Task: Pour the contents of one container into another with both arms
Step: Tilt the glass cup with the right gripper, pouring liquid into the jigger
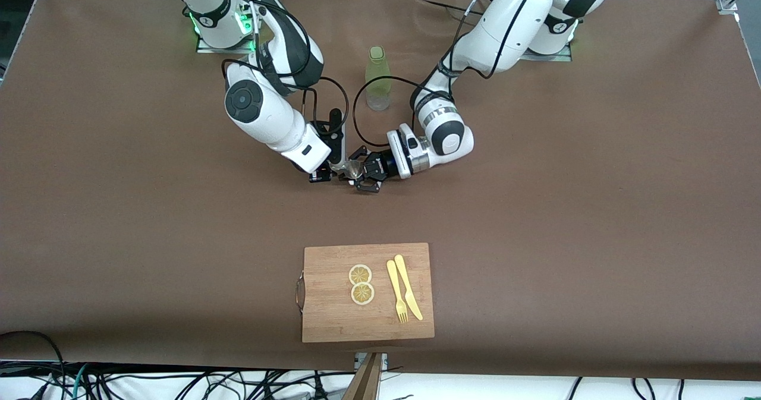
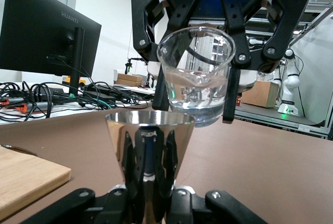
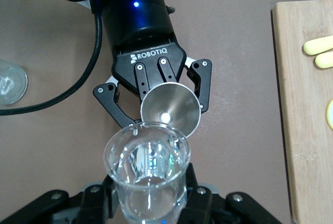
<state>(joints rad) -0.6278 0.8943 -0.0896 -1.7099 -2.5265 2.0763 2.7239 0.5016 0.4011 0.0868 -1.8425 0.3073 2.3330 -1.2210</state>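
Observation:
My right gripper point(image 1: 326, 175) point(image 3: 148, 203) is shut on a clear glass beaker point(image 3: 147, 167) point(image 2: 196, 73) with clear liquid in it. My left gripper point(image 1: 370, 180) point(image 2: 148, 182) is shut on a shiny steel cone cup point(image 1: 355, 169) point(image 2: 150, 135) point(image 3: 169, 110), held upright. Both hands meet low over the middle of the table. The beaker is nearly upright by the cone, its lip well above the cone's rim. The left wrist view shows the right gripper point(image 2: 195, 104) facing it with the beaker above the cone. I see no stream between them.
A tall green bottle point(image 1: 378, 79) stands between the two arms, farther from the front camera than the grippers. A wooden cutting board point(image 1: 333, 317) point(image 3: 302, 146) point(image 2: 26, 177) with two lemon slices point(image 1: 361, 284) and a yellow fork and knife point(image 1: 404, 287) lies nearer the front camera.

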